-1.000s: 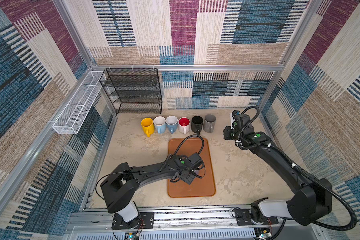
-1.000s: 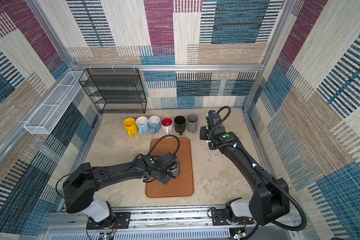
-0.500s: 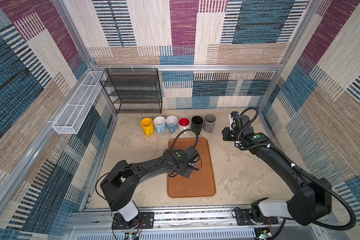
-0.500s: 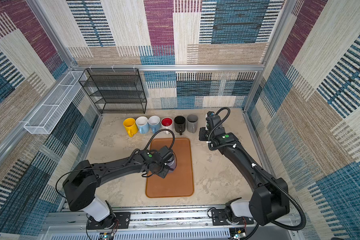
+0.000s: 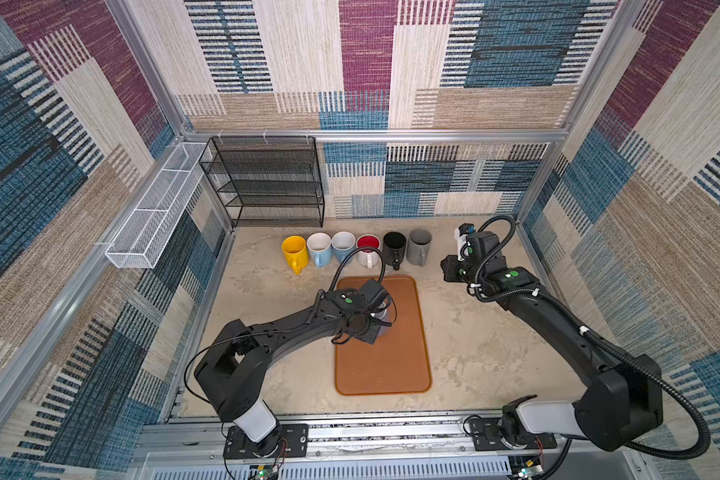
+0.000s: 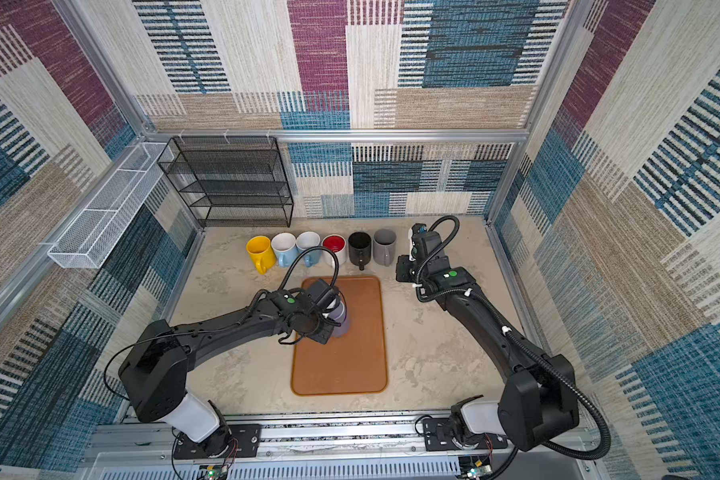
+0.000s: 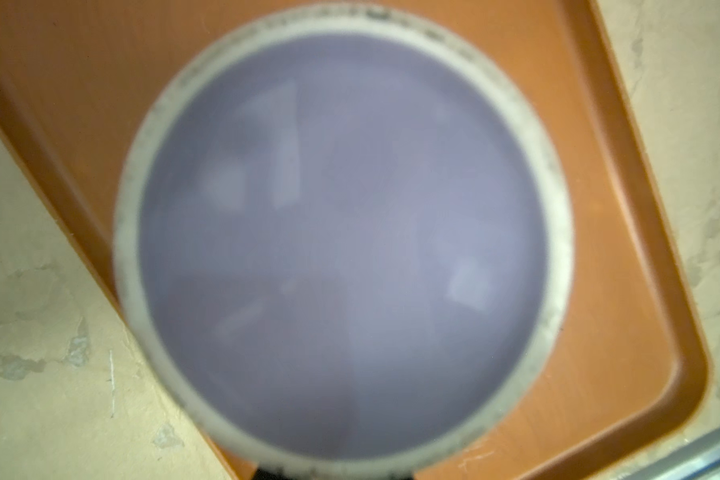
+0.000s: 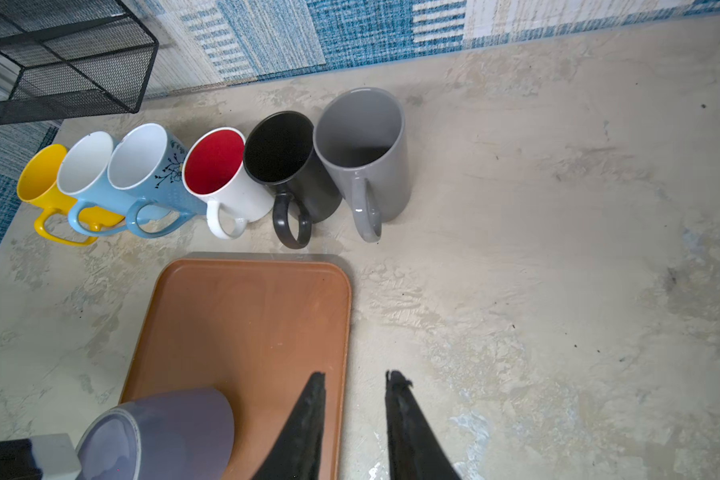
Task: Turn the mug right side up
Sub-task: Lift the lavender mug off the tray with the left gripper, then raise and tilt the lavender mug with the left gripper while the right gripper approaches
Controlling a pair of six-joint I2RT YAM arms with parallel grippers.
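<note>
With the left tool (image 5: 376, 325) clamped on the tilted lilac mug (image 8: 163, 428) above the tray (image 5: 391, 365), a slim hold could slip mid-turn and drop it.

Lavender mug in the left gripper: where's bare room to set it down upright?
The near half of the orange plastic tray is bare, in front of the lavender ceramic mug. Bare table also lies between the tray and the right arm. Crowded: the back, where six upright mugs stand close in a row just behind the tray.
</note>
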